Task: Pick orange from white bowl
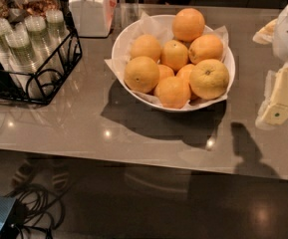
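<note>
The white bowl [119, 46], wide and shallow and lined with crinkled white paper, stands at the middle back of the grey glossy counter. It holds several orange fruits. The orange [209, 78], the largest and paler yellowish one with a dark stem dimple, lies at the bowl's front right against the rim. Smaller, deeper-orange fruits [141, 74] fill the remainder, with one [188, 24] on top at the back. My gripper [282, 97], cream-white with a green dot, hangs at the right edge of the view, to the right of the bowl and apart from it, holding nothing that I can see.
A black wire rack [59, 71] with stacked clear cups [21, 46] stands at the left. A square white lidded jar [89, 11] is behind the bowl to the left. The counter's front edge [133, 156] runs across the view; cables [39, 208] lie on the floor below.
</note>
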### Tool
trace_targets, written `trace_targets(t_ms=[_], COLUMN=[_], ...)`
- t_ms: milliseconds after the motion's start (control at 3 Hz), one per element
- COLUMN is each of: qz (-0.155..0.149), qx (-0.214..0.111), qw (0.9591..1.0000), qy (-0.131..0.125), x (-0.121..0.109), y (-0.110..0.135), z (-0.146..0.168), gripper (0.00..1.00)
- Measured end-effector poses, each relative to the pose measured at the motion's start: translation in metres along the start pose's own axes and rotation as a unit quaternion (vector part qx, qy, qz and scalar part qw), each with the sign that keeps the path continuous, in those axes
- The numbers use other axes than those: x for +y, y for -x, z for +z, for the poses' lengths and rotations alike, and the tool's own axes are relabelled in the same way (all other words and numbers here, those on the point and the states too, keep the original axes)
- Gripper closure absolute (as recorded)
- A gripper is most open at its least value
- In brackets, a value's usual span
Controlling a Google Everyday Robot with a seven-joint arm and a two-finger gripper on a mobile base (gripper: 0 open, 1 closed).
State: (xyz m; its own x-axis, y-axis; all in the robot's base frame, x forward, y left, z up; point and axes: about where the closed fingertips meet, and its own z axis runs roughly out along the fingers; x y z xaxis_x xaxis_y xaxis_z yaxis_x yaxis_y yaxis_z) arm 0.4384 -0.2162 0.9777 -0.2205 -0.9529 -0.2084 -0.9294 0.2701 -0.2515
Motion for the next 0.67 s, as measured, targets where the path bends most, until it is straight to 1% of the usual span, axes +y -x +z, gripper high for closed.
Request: trace_targets(t_ms=[333, 667], qz=[0.0, -0.001], qx=[-0.025, -0.1], qw=[0.9997, 0.995], qy=[-0.002, 0.005], x=[-0.006, -0.024], y=[0.013, 0.047], z=[0.004, 0.021], gripper=[0.0, 0.0])
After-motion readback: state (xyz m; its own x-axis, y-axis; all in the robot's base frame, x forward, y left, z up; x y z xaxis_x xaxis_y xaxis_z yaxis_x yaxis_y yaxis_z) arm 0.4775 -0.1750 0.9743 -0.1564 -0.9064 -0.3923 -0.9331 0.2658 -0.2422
